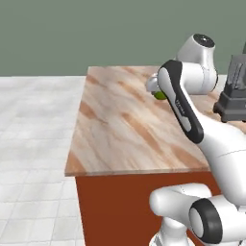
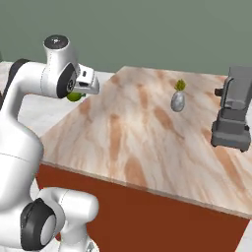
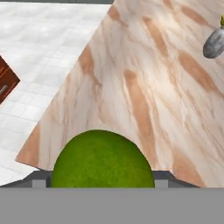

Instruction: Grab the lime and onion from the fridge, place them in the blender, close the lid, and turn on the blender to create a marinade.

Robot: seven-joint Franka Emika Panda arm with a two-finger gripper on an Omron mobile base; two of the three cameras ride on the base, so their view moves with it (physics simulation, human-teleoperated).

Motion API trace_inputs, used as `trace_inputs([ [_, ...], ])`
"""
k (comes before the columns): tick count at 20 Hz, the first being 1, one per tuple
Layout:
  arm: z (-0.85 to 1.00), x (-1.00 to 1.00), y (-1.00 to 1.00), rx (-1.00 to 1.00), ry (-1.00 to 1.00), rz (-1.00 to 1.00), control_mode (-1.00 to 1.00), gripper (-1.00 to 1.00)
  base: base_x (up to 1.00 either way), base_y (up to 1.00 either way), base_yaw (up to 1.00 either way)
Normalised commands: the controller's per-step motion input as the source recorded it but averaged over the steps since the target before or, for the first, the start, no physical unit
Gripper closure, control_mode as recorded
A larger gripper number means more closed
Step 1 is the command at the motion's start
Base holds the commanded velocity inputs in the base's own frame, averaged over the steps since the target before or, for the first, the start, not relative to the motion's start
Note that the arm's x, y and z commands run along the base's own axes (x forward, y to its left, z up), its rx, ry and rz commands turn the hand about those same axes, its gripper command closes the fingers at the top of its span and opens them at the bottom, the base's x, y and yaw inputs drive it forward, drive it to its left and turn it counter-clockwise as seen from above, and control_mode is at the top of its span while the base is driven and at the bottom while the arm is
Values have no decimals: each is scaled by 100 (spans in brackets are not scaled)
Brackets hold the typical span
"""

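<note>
Holding the lime (image 3: 103, 159) between its fingers, the pincer (image 2: 75, 94) hangs above the near-left corner of the worktop (image 2: 142, 142), jaws spread wide around the fruit and pinching it. In the hand view the green ball sits right at the fingertips, with the marbled top stretching away beyond it; in the right base view only a sliver of green peeks out under the wrist.

Moving rightward across the worktop, the small grey vase (image 2: 178, 100) with its green leaves stands about mid-surface, and past it, at the far right, the blender (image 2: 234, 115) sits with its smoky jar on the boxy base. So the blender lies well apart from the pincer, across the whole top and to its right, with the vase roughly between them though a little farther back.

By my reading, the carry must sweep right, high enough to clear the vase and come over the jar's rim from above. Whether the lid is on the jar I cannot tell from here.
</note>
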Motion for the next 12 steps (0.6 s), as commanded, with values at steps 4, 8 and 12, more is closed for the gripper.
trace_inputs([
  [4,0,0,0,0,0,0,100,100,0,-85,-60],
  [8,0,0,0,0,0,0,100,100,0,-84,-65],
  [12,0,0,0,0,0,0,100,100,18,-72,-56],
])
